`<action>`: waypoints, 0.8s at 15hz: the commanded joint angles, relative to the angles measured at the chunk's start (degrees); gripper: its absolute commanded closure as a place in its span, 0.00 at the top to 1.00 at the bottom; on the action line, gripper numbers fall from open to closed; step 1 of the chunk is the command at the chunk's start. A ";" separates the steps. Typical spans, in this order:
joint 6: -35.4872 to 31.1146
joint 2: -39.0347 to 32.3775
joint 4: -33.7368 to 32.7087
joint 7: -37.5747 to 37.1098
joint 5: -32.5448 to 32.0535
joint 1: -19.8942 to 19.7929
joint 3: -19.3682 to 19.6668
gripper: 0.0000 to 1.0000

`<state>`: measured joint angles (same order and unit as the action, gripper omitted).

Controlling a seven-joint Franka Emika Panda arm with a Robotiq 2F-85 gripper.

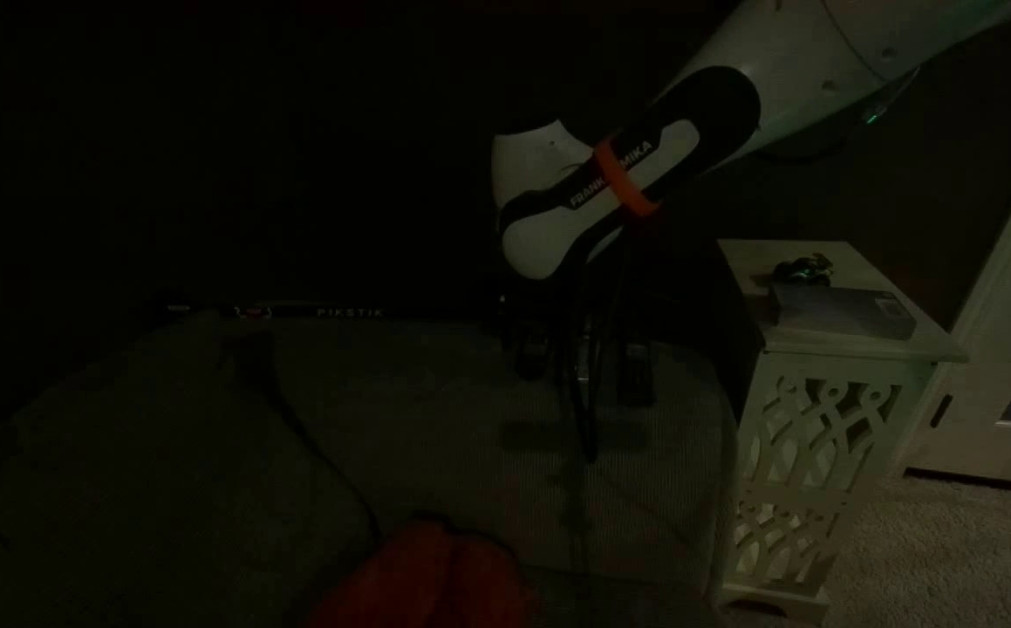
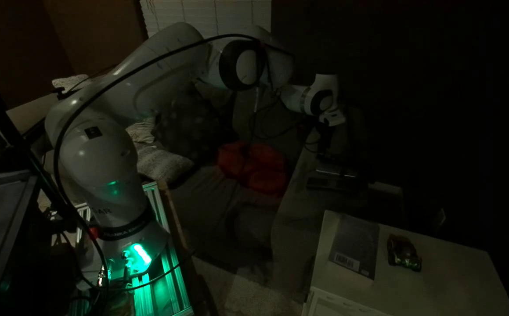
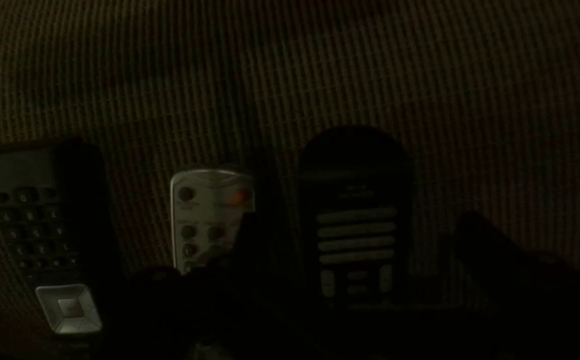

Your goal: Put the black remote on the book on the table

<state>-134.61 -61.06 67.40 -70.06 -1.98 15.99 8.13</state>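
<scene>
- Wrist view: gripper jaws apart, one finger each side of the round-topped black remote. Gaps show both sides, so not gripped. Finger height over it: too dark to tell.
- That black remote lies on the couch, on the ribbed fabric. Likely the target, going by the line-up, though a second dark one, the keypad remote, lies there too.
- A silver-grey remote sits between those two, partly hidden by a finger.
- The arm reaches out over the couch in both exterior views, hand well apart from the table.
- In an exterior view the book lies flat on the table, black remote not on it; a toy-like vehicle just beside it, apart.
- Done, my read: reach and line-up, maybe a bit of lowering short.
- Left: close on the black remote, lift, carry across to the table, set down on the book, let go. Early stage; pick not made, placing not begun.
</scene>
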 commanded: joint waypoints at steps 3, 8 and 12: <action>-1.67 -1.70 -2.25 3.34 -0.57 -0.95 -0.72 1.00; -4.54 -4.26 -4.58 2.86 0.80 -1.72 -1.19 1.00; -4.98 -6.73 -7.11 2.30 1.04 -2.12 -0.91 1.00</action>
<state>-139.10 -64.56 64.73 -67.40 -1.70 14.77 7.76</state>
